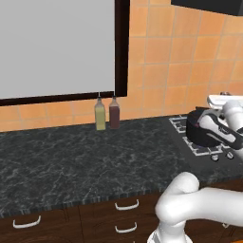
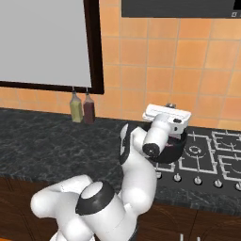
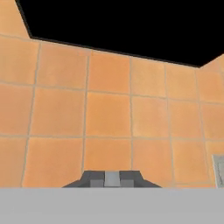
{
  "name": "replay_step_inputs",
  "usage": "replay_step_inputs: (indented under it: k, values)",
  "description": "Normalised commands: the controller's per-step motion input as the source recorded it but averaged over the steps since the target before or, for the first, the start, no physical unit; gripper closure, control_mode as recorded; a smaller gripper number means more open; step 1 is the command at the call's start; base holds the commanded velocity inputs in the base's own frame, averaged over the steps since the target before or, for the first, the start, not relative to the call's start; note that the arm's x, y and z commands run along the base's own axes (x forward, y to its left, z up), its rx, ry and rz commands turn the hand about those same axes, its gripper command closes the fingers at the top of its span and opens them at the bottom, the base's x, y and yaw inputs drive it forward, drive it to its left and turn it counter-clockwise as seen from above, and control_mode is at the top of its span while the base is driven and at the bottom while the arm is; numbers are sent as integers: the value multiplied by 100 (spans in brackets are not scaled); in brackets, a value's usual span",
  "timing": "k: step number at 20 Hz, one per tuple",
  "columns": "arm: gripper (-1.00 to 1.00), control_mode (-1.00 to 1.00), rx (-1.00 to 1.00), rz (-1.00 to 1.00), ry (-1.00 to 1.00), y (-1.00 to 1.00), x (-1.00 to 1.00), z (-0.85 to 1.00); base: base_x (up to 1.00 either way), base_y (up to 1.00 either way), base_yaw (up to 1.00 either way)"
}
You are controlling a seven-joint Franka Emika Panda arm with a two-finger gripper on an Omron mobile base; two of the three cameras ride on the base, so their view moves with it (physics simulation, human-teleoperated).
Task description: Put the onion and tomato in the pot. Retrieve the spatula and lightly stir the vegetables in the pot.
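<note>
1. Two dark fingertips (image 3: 94, 179) on the claw (image 3: 111, 179), drawn close together with just a thin pale strip between them; shut.
2. Cannot tell whether that strip is something pinched or part of the claw itself; nothing else seen in its grip.
3. Raised above the stove (image 2: 207, 155), pointing at the orange tiled wall (image 3: 109, 113) straight ahead.
4. Above and ahead of the claw, the black underside of a hood (image 3: 113, 26).
5. Directly below the claw, on the stove: the pot (image 2: 176, 148), black and round, mostly hidden by the white wrist in the right base view. Also seen in the left base view (image 1: 195, 126), behind the forearm.
6. Cannot make out the inside of the pot from any view.
7. Well off to the claw's left, on the dark marbled counter (image 1: 76, 161): a pair of bottles against the wall, side by side and upright, one yellow-green (image 1: 100, 115), one dark red (image 1: 114, 113).
8. Above those bottles, a large pale panel in a dark frame (image 1: 121, 47).
9. At the far right of the hand view, low on the wall, the edge of a small grey plate (image 3: 219, 169).
</note>
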Motion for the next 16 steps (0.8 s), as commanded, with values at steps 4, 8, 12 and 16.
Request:
replay_step_inputs:
  k: [4,8,12,16]
  values:
    - [100,-100,-21,4,3,39,0,-24,0,0,0]
    - [100,-100,-15,2,14,19,-8,-5,0,0,0]
    - [100,-100,-1,2,27,24,-38,31,0,0,0]
    - [100,-100,0,0,36,13,-1,65,0,0,0]
